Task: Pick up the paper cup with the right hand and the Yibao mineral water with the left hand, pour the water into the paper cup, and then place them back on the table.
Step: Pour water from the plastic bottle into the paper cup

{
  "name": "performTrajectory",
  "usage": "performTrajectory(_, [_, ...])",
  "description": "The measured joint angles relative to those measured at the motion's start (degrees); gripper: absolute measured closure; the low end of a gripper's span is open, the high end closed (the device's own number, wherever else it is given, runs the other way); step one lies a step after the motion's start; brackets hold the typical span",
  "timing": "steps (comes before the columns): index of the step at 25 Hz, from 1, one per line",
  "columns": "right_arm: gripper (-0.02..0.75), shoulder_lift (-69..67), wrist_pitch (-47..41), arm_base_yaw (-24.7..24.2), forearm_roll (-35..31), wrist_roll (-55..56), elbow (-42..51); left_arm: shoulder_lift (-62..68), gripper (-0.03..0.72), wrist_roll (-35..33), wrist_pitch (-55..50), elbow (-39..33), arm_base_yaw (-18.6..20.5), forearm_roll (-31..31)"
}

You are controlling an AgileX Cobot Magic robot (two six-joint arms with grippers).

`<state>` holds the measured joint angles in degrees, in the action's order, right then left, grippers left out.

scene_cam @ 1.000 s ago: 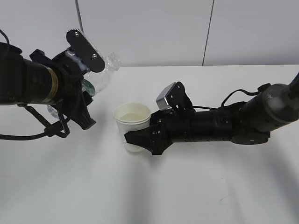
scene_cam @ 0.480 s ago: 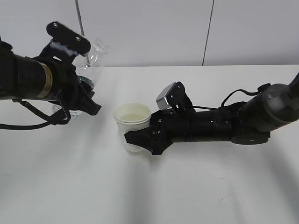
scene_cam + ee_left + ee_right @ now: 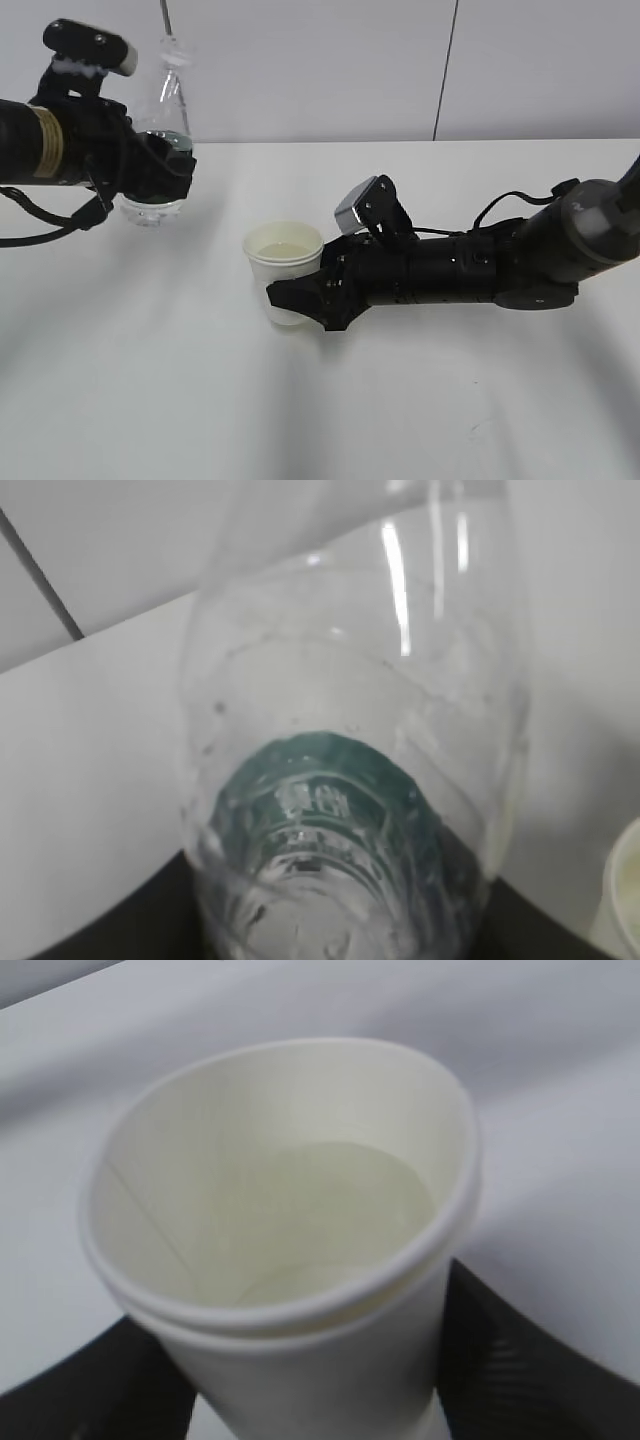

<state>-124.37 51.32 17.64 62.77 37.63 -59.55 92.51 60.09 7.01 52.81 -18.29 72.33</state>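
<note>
We count one clear ribbed plastic bottle with a dark green label [image 3: 160, 135], one off-white paper cup [image 3: 284, 268], two black arms. Left gripper [image 3: 150, 170] grasps the bottle, tilted a second ago, now upright near the white table's [image 3: 330, 420] far left edge. Right gripper [image 3: 300, 300] clasps the cup mid-table, water inside.

Behind my white table [image 3: 420, 400] stands a pale grey panelled wall [image 3: 320, 60] with dark vertical seams [image 3: 445, 70]; lighting seems soft, overhead perhaps.
</note>
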Motion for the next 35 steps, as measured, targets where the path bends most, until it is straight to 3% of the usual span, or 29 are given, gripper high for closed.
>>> performTrajectory(7, [0.229, 0.00, 0.00, 0.00, -0.41, 0.00, 0.00, 2.58, 0.362, -2.33, 14.98, 0.00, 8.50, -1.47])
performTrajectory(13, [0.229, 0.00, 0.00, 0.00, -2.08, 0.04, 0.00, 8.24, 0.362, -15.67, 22.89, 0.00, 11.73, -13.18])
performTrajectory(20, [0.229, 0.00, -0.10, 0.00, -2.56, 0.13, 0.00, 17.04, 0.362, -30.77, 32.86, 0.13, 12.76, -28.93])
performTrajectory(23, [0.229, 0.00, -0.10, 0.00, -2.56, 0.13, 0.00, 20.93, 0.362, -35.13, 37.23, 0.12, 12.78, -32.93])
performTrajectory(28, [0.229, 0.00, -0.10, 0.00, -2.69, 0.13, 0.00, 26.00, 0.362, -39.72, 43.05, 0.24, 12.78, -37.93])
performTrajectory(35, [0.229, 0.00, -0.10, 0.00, -3.82, 0.13, 0.00, 29.04, 0.362, -42.78, 45.41, 0.61, 12.83, -39.44])
